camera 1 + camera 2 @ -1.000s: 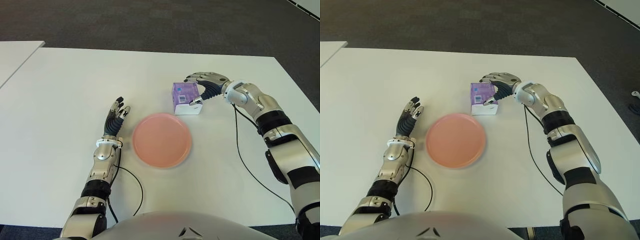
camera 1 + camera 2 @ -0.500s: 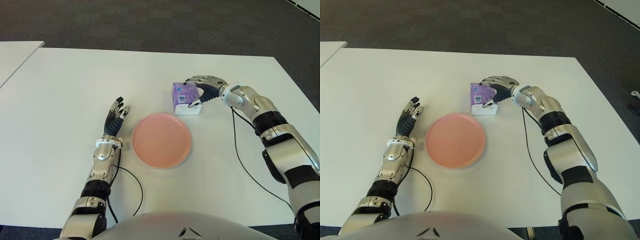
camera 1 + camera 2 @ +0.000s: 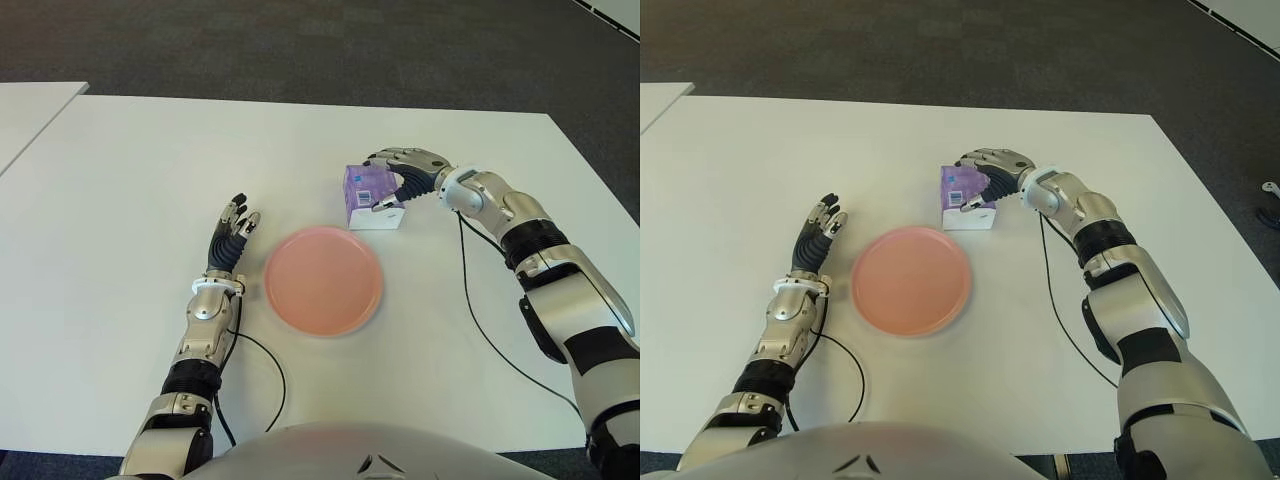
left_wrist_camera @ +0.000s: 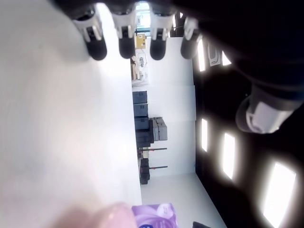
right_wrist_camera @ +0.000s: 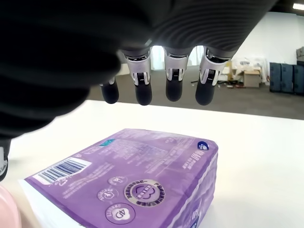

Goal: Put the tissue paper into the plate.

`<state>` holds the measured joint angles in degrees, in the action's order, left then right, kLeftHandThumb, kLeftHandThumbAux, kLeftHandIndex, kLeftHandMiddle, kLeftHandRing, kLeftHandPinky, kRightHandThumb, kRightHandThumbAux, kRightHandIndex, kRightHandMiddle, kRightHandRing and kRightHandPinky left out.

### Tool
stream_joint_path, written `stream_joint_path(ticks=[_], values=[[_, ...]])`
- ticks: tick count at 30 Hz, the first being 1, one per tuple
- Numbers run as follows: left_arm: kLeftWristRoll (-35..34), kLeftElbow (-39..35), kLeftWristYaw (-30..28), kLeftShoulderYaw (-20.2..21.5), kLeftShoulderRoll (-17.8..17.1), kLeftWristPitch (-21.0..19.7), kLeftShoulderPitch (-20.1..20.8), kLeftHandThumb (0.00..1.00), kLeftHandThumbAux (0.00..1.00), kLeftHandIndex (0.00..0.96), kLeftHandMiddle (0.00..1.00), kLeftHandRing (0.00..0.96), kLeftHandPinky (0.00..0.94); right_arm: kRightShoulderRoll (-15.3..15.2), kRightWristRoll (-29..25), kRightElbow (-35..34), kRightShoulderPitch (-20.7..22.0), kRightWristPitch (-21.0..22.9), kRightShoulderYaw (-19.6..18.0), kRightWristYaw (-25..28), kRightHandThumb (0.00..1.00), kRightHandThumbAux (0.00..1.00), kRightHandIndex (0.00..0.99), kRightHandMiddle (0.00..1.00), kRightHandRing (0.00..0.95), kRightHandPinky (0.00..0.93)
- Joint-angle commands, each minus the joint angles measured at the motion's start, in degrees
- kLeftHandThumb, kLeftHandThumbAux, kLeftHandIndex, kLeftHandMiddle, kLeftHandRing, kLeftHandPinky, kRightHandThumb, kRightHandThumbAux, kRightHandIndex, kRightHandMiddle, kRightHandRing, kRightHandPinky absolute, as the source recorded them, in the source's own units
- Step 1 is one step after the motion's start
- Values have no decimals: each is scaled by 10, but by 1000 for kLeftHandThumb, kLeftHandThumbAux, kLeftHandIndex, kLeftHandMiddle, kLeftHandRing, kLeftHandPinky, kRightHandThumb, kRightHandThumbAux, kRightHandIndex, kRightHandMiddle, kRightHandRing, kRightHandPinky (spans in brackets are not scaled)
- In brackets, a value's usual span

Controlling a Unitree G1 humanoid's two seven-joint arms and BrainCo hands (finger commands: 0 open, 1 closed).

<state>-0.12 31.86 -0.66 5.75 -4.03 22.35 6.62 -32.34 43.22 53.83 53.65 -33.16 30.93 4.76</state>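
Note:
A purple tissue pack (image 3: pixel 364 189) lies on the white table (image 3: pixel 140 170), just behind the right part of the empty pink plate (image 3: pixel 323 280). My right hand (image 3: pixel 391 183) arches over the pack from the right. Its fingers (image 5: pixel 173 80) hang spread above the pack's top (image 5: pixel 142 185) without touching it, and the thumb shows at the pack's near side. The hand is open and holds nothing. My left hand (image 3: pixel 233 234) shows left of the plate with its fingers straight and nothing in it.
A black cable (image 3: pixel 478 310) runs along the table from my right arm, right of the plate. Another cable (image 3: pixel 268 372) loops near my left forearm. A second white table (image 3: pixel 30 110) stands at the far left. Dark floor lies beyond the far edge.
My right hand has reached a little further left over the tissue pack. The pack, the plate and my left hand have not moved.

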Motion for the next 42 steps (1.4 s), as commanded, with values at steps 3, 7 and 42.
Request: stream_joint_path(ticks=[3,7,42], values=[[-2,35,-3,-1,3,-19,-30,0,462,0,0,0,0,10,8,9,6,-6,8,2,204,377,0,3,0,0],[2,39,0,-3,3,-13,-30,0,457,0,0,0,0,16,10,14,7,-2,12,2,213,378,0,3,0,0],[2,44,10,0,11,12,-37,0,458,0,0,0,0,42,52,80,22,-1,68,-20,255,415,0,17,0,0]])
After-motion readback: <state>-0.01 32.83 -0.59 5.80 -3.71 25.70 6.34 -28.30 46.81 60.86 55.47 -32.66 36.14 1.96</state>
